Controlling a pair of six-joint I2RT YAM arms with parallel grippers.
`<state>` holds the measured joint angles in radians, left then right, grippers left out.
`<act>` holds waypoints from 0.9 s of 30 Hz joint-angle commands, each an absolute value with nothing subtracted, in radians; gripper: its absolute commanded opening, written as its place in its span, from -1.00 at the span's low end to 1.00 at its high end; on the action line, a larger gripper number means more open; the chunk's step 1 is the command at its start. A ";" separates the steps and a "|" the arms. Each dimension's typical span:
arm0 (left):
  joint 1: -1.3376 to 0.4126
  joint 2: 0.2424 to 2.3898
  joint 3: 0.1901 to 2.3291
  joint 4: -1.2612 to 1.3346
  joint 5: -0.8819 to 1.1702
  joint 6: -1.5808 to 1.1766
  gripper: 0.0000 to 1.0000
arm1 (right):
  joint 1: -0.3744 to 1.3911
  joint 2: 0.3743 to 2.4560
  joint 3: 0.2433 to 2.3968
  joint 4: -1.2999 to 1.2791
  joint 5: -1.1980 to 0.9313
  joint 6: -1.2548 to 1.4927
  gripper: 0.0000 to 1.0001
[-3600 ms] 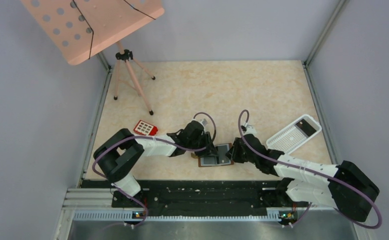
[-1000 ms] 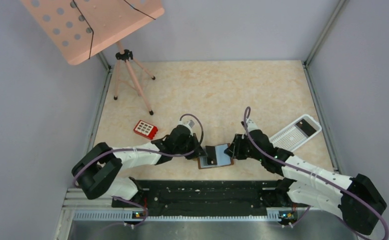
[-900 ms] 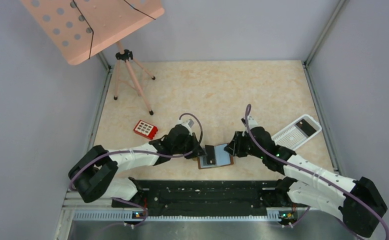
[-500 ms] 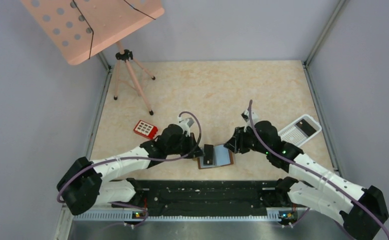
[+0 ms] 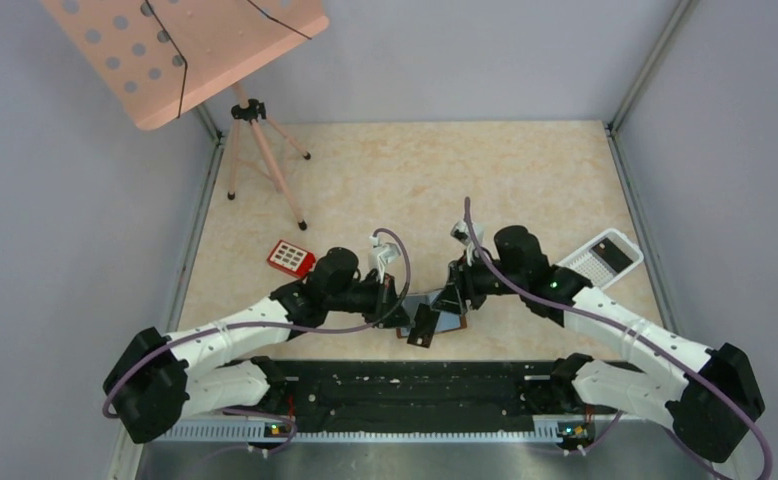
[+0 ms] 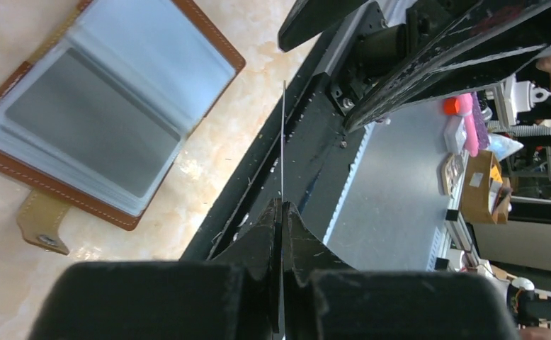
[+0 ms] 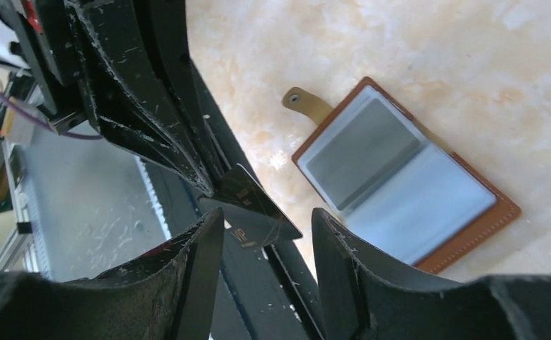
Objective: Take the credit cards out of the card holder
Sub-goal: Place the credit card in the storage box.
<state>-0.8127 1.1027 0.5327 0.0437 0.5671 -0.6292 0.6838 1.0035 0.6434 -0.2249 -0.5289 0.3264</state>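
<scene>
- Status check: my left pincer (image 6: 281, 212) is clenched tight on a dark, thin, glossy credit card (image 7: 248, 209). It grips the card by one end, so the rest sticks out in the air over the desk, short of the black rail (image 5: 395, 385) at the desk's 6 o'clock edge.
- The small brown leather-look card holder (image 7: 400, 177) lies open and flat on the beige marbled desk (image 5: 435, 180). It's around 6 o'clock too, just past the rail, blue-grey sleeves facing up and its brown tab (image 7: 304, 105) poking out sideways. Neither pincer is on it.
- My right pincer (image 7: 268, 227) is released, jaws standing wide and pointed at the card's free corner. From my wrist cam I can't tell if that corner is already between the jaws or just short of them.
- My read is that one card is out, and this is either a handoff or a put-down.
- For a handoff, I'd slide the right jaws over the free end square to the card's face. Then take a proper bite, close fully, and only then let the left go. The card looks thin and slick, so I reckon a corner pinch would let it swivel.
- For a put-down, I'd lay it flat on bare desk over toward 3 o'clock, near the white perforated tray (image 5: 593, 262). That's well apart from the holder and off the rail, where it could slide away.
- A grey rectangle shows in one sleeve, and it looks like another card to me, so the job probably isn't finished.
- The holder is loose, so one pincer should pin it down while the other pulls.
</scene>
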 commanded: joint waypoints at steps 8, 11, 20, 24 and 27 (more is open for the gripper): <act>-0.811 1.067 0.528 0.119 0.659 -0.612 -1.00 | 0.670 1.080 0.665 -0.123 -0.754 0.266 -0.04; -0.810 1.066 0.528 0.125 0.654 -0.617 -1.00 | 0.670 1.074 0.659 -0.110 -0.766 0.274 -0.34; -0.795 1.095 0.579 0.024 0.543 -0.612 -0.85 | 0.652 1.042 0.626 -0.026 -0.755 0.369 -1.00; -0.768 1.093 0.631 -0.112 0.390 -0.602 -0.34 | 0.592 1.020 0.614 -0.023 -0.711 0.417 -1.00; -0.750 1.065 0.650 -0.156 0.313 -0.590 0.00 | 0.509 0.989 0.609 -0.028 -0.700 0.452 -1.00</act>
<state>-0.7734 1.0969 0.5915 -0.0757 0.4587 -0.6147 0.6010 1.0477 0.6083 -0.0868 -0.7273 0.3916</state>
